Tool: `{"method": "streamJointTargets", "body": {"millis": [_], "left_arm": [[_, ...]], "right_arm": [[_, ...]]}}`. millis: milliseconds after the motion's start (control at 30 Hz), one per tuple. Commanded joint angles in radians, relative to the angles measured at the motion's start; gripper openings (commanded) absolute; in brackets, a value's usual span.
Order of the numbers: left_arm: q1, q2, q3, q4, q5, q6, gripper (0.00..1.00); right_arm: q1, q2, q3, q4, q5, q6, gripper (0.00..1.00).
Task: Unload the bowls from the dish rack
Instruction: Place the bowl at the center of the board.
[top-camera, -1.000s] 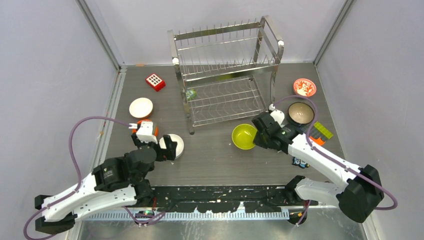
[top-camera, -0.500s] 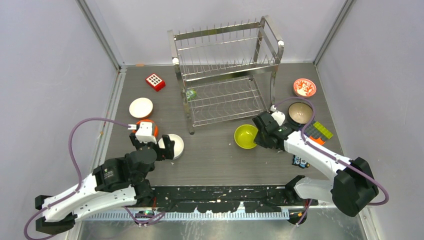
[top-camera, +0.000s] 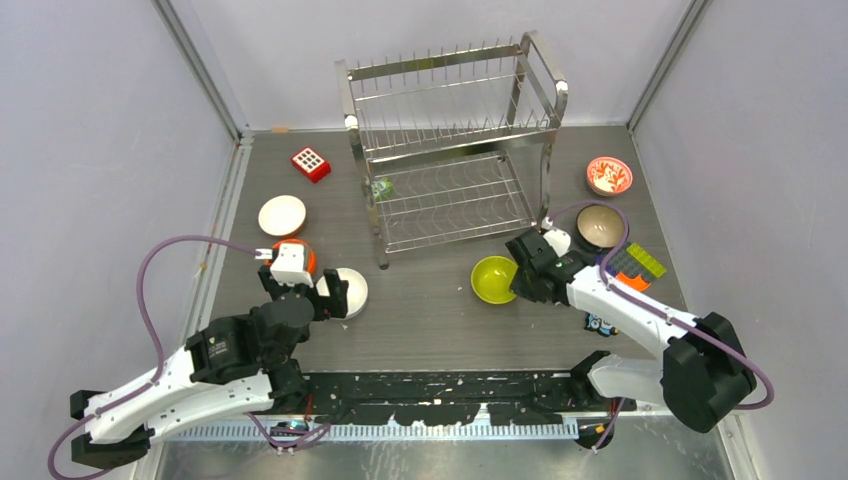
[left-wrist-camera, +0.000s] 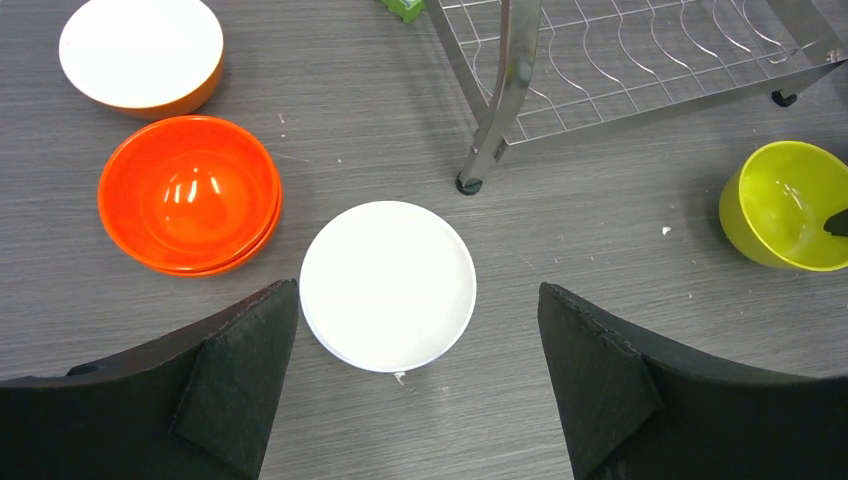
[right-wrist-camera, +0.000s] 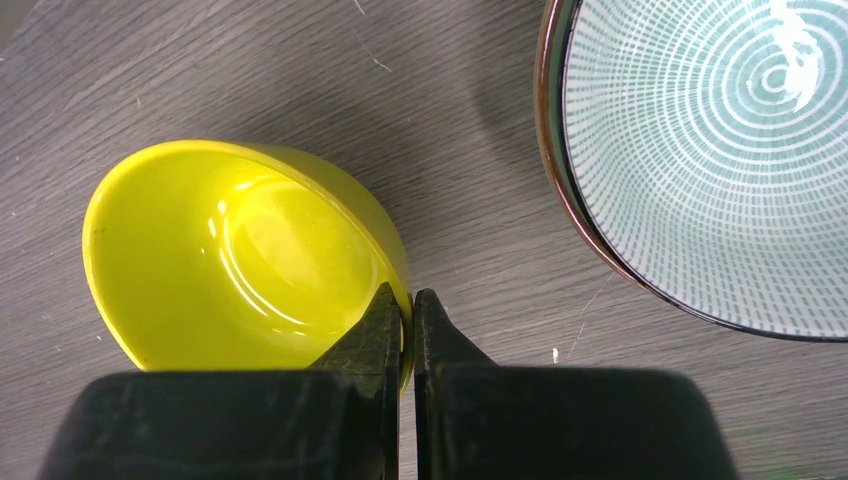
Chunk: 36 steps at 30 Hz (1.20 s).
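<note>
The steel wire dish rack (top-camera: 455, 140) stands at the back centre with no bowls on its tiers; its lower tier shows in the left wrist view (left-wrist-camera: 640, 60). My right gripper (top-camera: 520, 275) is shut on the rim of the lime-yellow bowl (top-camera: 493, 278), seen close in the right wrist view (right-wrist-camera: 240, 255), with one jaw inside and one outside. My left gripper (top-camera: 325, 298) is open above a white bowl (left-wrist-camera: 388, 285). An orange bowl (left-wrist-camera: 190, 195) and a white-and-orange bowl (left-wrist-camera: 140, 52) sit to its left.
A teal-patterned bowl with a dark rim (right-wrist-camera: 710, 160) sits just right of the yellow bowl. A red-and-white patterned bowl (top-camera: 609, 175) is at the far right. A red block with white dots (top-camera: 311, 163) lies left of the rack. Flat toy bricks (top-camera: 637, 264) lie at the right.
My right gripper has carried the lime-yellow bowl slightly right and toward the near edge. The left arm has not moved.
</note>
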<state>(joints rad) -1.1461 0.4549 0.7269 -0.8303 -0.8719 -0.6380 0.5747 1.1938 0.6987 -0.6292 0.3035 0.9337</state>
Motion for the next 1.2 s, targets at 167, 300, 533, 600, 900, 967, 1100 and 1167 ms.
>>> {"method": "streamJointTargets", "body": {"millis": [167, 300, 533, 600, 900, 967, 1100, 1167], "left_arm": [[-0.003, 0.006, -0.006, 0.007, -0.033, -0.002, 0.9], [-0.003, 0.008, -0.004, 0.005, -0.032, -0.006, 0.9], [-0.002, 0.008, -0.007, 0.005, -0.03, -0.008, 0.9], [-0.002, 0.008, -0.007, 0.005, -0.03, -0.009, 0.9], [-0.003, 0.009, -0.009, 0.005, -0.029, -0.011, 0.91], [-0.002, 0.009, -0.008, 0.005, -0.029, -0.011, 0.9], [-0.002, 0.009, -0.009, 0.005, -0.028, -0.012, 0.9], [-0.003, 0.008, -0.008, 0.005, -0.027, -0.012, 0.9]], "right_arm": [[-0.006, 0.01, -0.014, 0.071, -0.007, -0.003, 0.01], [-0.006, 0.017, -0.012, 0.075, -0.005, -0.004, 0.01], [-0.006, 0.032, -0.014, 0.075, -0.002, -0.012, 0.01], [-0.007, 0.037, -0.013, 0.075, -0.003, -0.011, 0.01], [-0.007, 0.038, -0.016, 0.068, -0.008, -0.012, 0.07], [-0.008, 0.037, -0.017, 0.067, -0.009, -0.011, 0.08], [-0.008, 0.033, -0.021, 0.067, -0.013, -0.013, 0.1], [-0.007, 0.027, -0.022, 0.066, -0.015, -0.013, 0.12]]}}
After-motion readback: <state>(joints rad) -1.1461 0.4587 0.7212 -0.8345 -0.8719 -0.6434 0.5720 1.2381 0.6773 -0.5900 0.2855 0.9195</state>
